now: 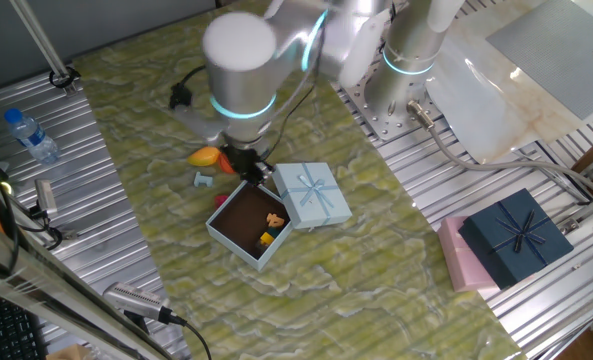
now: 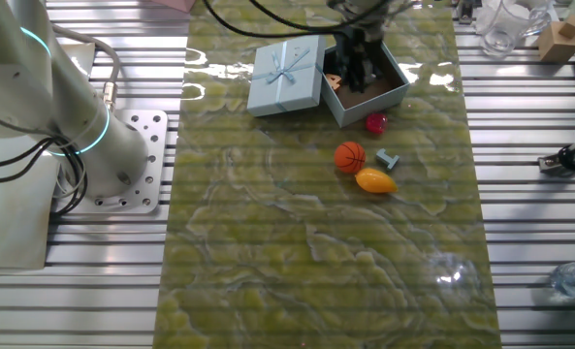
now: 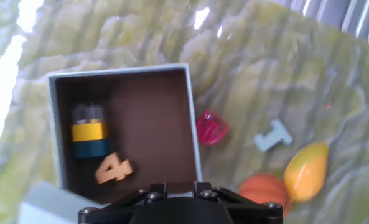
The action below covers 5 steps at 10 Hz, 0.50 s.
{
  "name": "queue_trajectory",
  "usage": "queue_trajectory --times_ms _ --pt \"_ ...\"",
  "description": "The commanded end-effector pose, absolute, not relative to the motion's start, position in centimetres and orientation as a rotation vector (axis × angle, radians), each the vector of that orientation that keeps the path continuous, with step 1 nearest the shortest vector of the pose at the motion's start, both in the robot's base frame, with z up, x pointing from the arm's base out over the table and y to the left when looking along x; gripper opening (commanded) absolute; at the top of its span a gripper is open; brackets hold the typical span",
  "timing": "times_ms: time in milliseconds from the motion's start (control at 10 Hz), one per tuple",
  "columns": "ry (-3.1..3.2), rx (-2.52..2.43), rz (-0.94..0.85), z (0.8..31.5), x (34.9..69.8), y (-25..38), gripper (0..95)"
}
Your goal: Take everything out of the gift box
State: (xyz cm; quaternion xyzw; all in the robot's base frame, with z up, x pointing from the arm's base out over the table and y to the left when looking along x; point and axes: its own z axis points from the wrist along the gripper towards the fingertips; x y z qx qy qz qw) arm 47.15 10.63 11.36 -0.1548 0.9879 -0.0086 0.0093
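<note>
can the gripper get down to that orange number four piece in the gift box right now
Probably yes. The gift box is open, its lid leaning at one side, and the orange number four lies bare on the floor beside a striped block.

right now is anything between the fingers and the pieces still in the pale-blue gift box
Nothing visible blocks them. The pale-blue cardboard gift box is open, its bowed lid set beside it. The orange number-four piece and the grey, yellow and blue block stack lie uncovered on the brown floor.
</note>
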Motion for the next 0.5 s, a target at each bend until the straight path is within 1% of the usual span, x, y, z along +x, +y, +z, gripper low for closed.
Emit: queue_trajectory --times_ms 100,500 --pt "3.095 -0.408 0.007 11.4 46.9 11.4 19.0" --pt "3.072 -0.373 0.019 10.6 48.0 12.3 19.0"
